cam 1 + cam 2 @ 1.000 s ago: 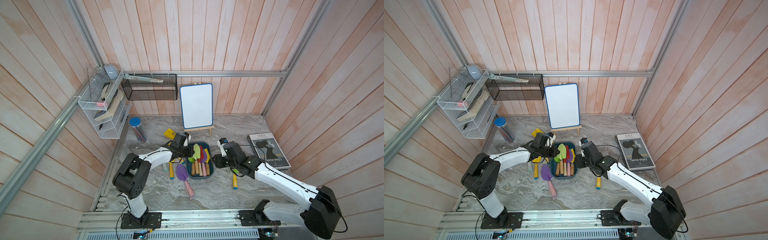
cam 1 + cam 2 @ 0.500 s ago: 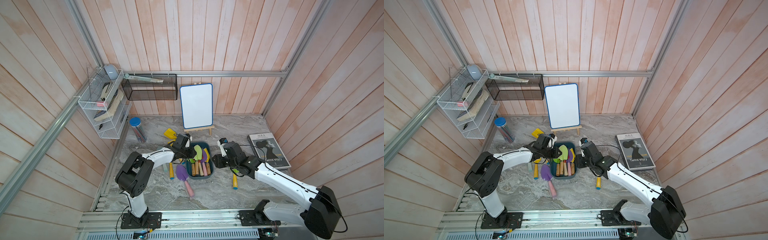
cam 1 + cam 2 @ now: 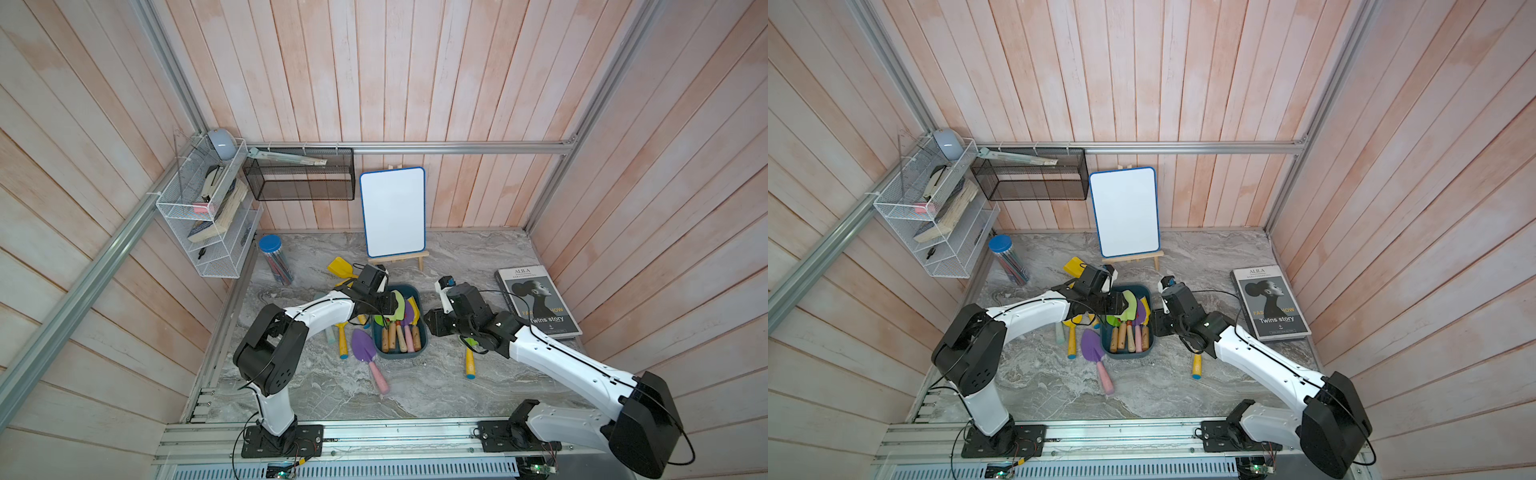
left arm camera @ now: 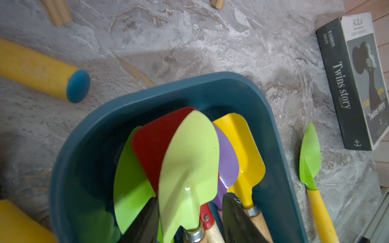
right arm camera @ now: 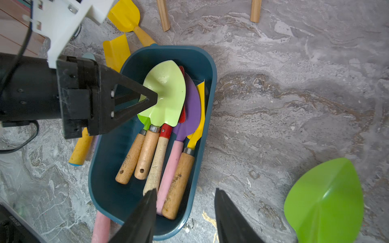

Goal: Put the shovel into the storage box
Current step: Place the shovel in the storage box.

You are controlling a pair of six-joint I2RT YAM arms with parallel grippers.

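Marble tabletop [image 3: 415,386]: light-green shovel [image 5: 166,92] is seen lying in storage box [image 5: 202,59] atop four others, left gripper [image 4: 190,197] jaws parted either side of its neck, right gripper [image 5: 185,190] jaws parted and empty; purple shovel [image 3: 365,349], green shovel [image 4: 310,155] and yellow shovels [image 5: 124,14] are judged yet to be boxed.

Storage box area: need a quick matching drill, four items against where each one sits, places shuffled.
Items:
1 pale green shovel
2 yellow-handled green shovel
3 book
4 whiteboard

Places:
a propped on an easel
b topmost in the storage box
c flat on the table, cover up
d on the table, between box and book

Pairs: 1-b; 2-d; 3-c; 4-a
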